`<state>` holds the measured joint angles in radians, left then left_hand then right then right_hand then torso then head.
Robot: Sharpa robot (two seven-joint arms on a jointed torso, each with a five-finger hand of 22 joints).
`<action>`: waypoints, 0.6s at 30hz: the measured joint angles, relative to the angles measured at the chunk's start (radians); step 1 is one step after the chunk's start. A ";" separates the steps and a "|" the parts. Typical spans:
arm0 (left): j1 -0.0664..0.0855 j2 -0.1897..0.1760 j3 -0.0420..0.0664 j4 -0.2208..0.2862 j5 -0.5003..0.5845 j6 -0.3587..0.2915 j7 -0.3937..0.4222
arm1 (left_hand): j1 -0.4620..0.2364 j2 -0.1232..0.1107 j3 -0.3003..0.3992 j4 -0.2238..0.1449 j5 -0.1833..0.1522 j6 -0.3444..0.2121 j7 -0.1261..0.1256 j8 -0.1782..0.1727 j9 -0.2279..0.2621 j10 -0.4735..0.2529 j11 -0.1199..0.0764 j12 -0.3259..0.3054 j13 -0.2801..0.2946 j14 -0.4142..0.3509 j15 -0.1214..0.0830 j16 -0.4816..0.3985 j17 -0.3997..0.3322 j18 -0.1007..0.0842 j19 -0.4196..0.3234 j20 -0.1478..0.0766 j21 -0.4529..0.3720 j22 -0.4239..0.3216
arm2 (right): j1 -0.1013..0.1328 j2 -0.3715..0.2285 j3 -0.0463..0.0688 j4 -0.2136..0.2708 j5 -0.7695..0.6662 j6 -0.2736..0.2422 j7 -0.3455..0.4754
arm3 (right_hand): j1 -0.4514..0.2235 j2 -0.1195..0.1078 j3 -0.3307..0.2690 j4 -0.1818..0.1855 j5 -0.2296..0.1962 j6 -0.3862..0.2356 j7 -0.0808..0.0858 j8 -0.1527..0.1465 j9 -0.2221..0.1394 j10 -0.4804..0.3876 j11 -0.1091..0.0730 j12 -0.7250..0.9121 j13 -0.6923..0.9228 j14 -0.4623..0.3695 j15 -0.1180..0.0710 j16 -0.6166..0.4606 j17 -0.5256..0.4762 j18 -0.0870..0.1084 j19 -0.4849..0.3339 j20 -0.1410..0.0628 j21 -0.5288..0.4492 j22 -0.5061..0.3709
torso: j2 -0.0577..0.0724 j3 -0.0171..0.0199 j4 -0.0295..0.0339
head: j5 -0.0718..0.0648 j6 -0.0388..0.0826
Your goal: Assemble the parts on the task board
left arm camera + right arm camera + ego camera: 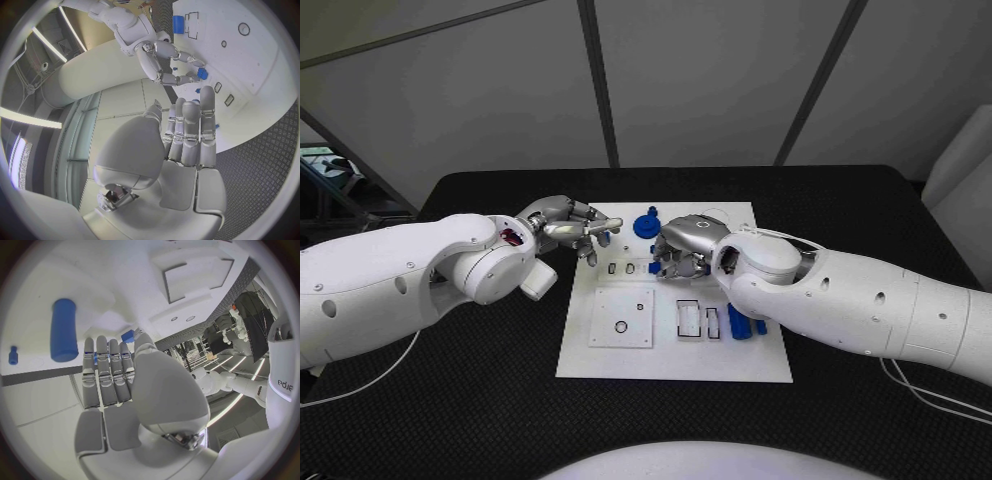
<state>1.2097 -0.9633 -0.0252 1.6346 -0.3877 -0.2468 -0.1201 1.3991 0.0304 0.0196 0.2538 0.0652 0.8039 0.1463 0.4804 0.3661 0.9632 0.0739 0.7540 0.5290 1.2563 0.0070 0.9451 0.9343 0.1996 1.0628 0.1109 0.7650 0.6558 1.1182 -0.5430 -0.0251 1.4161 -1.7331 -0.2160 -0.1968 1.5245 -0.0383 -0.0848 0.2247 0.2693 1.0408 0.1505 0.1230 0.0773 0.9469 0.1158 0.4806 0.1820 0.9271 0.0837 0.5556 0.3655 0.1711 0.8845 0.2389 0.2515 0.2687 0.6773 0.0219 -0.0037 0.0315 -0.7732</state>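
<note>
Task board: white plate, centre of the black table, long axis running away from the robot.

Left hand: at the board's far left corner in the head view, fingers curled toward the board edge. Left wrist view showed its fingers extended side by side over the white plate, nothing between them; it held no part.

Right hand: over the board's middle, knuckles up, fingers pointed down at the plate. Right wrist view showed its fingers straight and close together, a small blue piece at the fingertips; whether it was gripped could not be told. The left wrist view gave the same hand from the side, with a small blue part at its fingertips.

Blue cylinder: lying flat on the board's right side beside the right arm, long axis along the board's length; also in the right wrist view, with a small blue peg just beside it.

Round blue part: near the far edge, between the two hands.

Rectangular outlines: marked mid-board, left of the cylinder.
</note>
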 measured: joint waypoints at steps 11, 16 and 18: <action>0.000 0.003 0.000 -0.002 0.000 0.004 -0.003 | 0.004 -0.004 0.000 0.000 0.000 0.000 0.000 0.000 -0.001 0.000 0.000 0.000 -0.001 0.000 0.000 0.004 0.001 0.000 0.000 0.000 0.000 0.000 | 0.003 0.006 -0.007 0.000 -0.035 0.012 -0.004 | 0.002 0.002 0.000 0.000 0.000 0.003 -0.003 0.000 0.001 -0.004 -0.004 0.000 -0.002 0.000 0.000 0.010 -0.002 0.000 0.000 0.000 0.001 0.002 | 0.000 -0.0002 0.0000 | 0.000 -0.004; 0.000 0.003 0.000 -0.003 0.000 0.007 -0.006 | 0.004 -0.004 0.000 0.000 0.000 0.000 0.000 0.000 -0.001 0.000 0.000 0.000 -0.001 0.000 0.000 0.004 0.001 0.000 0.000 0.000 0.000 0.000 | 0.003 0.008 -0.010 0.001 -0.055 0.015 -0.008 | 0.007 -0.004 0.002 -0.002 0.000 0.003 -0.003 0.000 0.001 -0.006 -0.006 0.000 -0.006 -0.004 -0.004 0.015 -0.004 0.000 0.000 0.000 0.004 0.002 | 0.000 -0.0001 0.0000 | 0.000 -0.005; 0.000 0.004 0.000 -0.004 0.000 0.008 -0.007 | 0.004 -0.004 0.003 -0.003 0.000 0.000 0.000 0.000 -0.001 0.000 0.000 0.000 -0.001 0.000 0.000 0.004 0.001 -0.001 0.003 0.003 0.000 0.000 | 0.003 0.009 -0.011 0.001 -0.066 0.018 -0.010 | 0.007 -0.004 0.002 -0.002 -0.005 0.003 -0.003 0.000 0.000 -0.007 -0.007 0.003 -0.007 -0.009 -0.005 0.016 -0.006 0.000 0.000 0.000 0.004 0.002 | 0.000 -0.0001 0.0000 | 0.000 -0.005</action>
<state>1.2098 -0.9594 -0.0252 1.6307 -0.3872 -0.2388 -0.1269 1.4031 0.0264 0.0223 0.2510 0.0652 0.8039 0.1463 0.4804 0.3649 0.9632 0.0739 0.7540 0.5279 1.2563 0.0070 0.9489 0.9353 0.1986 1.0653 0.1134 0.7650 0.6559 1.1213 -0.5345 -0.0358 1.4170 -1.7987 -0.1984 -0.2069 1.5318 -0.0418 -0.0826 0.2225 0.2644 1.0439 0.1475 0.1230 0.0777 0.9396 0.1086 0.4841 0.1746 0.9182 0.0783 0.5711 0.3599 0.1710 0.8845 0.2389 0.2552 0.2711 0.6769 0.0218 -0.0037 0.0317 -0.7785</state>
